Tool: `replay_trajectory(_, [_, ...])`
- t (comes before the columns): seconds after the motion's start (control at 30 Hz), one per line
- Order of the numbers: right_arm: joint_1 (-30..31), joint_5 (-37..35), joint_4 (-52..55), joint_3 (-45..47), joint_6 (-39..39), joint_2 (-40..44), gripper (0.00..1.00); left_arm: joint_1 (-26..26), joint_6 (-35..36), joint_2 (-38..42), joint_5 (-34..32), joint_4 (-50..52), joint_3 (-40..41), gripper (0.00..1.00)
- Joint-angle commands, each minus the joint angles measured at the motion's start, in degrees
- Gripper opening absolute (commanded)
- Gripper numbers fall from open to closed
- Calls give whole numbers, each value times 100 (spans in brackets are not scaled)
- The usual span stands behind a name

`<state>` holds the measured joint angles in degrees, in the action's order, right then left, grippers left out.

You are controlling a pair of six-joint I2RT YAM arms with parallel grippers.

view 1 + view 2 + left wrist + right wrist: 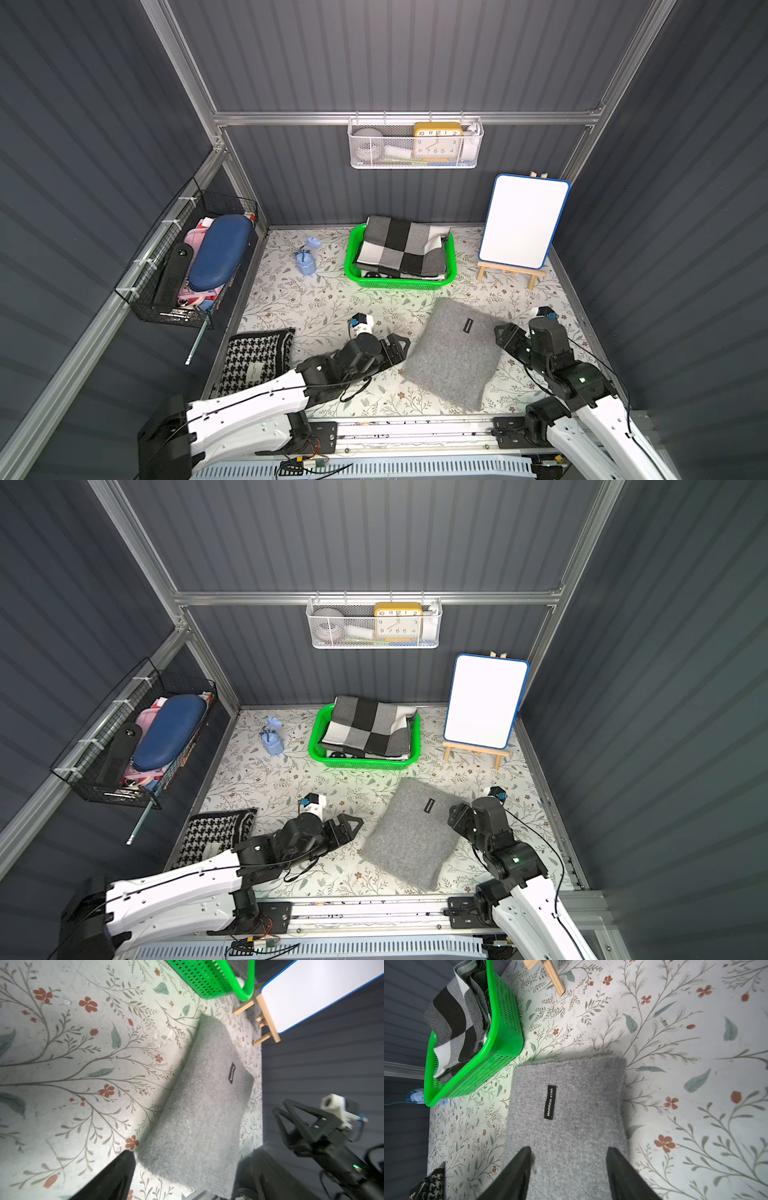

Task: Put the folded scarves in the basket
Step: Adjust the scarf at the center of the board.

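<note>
Left pincer [400,349] spread; right pincer [569,1152] spread over one gray scarf [453,357]; one green basket [399,284].

— What stood at the back right of the floral desk [316,299]?
— A blue-framed whiteboard [524,222] on a wooden easel [498,268].
— And on the walls?
— A yellow clock [437,141] sat in the white mesh basket [415,165]; a blue case [220,251] lay in the black wire basket [228,203].

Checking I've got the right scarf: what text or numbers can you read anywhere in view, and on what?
"WARRIOR STAR": black tag on the grey folded scarf.
"1" to "12": dial of the yellow clock in the white mesh basket.
Label on the houndstooth scarf: too small to read.
</note>
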<state>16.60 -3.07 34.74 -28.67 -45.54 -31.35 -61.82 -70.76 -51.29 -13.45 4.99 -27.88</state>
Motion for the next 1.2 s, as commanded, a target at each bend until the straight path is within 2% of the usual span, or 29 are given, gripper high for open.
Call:
replay_trajectory(0.0, [-14, 173, -353, 41, 199, -284, 62, 12, -196, 285, 235, -104, 464, 92])
replay_trajectory(0.13, [-16, 295, -502, -46, 397, -852, 62, 4, -96, -126, 656, -490, 438, 94])
replay_trajectory(0.27, [-16, 358, -678, -135, 575, -1428, 62, -50, -148, -999, 1088, -659, 153, 98])
replay_trajectory(0.43, [-17, 494, -731, -457, 831, -2269, 61, -523, -324, -2308, 1065, -834, -275, 99])
replay_trajectory(0.6, [-9, 508, -485, -944, 1110, -3076, 60, -957, -653, -3065, 991, -1130, -519, 99])
replay_trajectory(0.83, [-9, 621, -687, -1087, 1099, -3757, 58, -1023, -1268, -3428, 1266, -2145, -130, 95])
replay_trajectory(1.03, [-8, 648, -746, -915, 1034, -4014, 55, -1001, -1452, -3543, 1052, -1899, -305, 76])
replay_trajectory(1.17, [-3, 714, -735, -623, 919, -3848, 54, -695, -1475, -3284, 791, -1790, -119, 75])
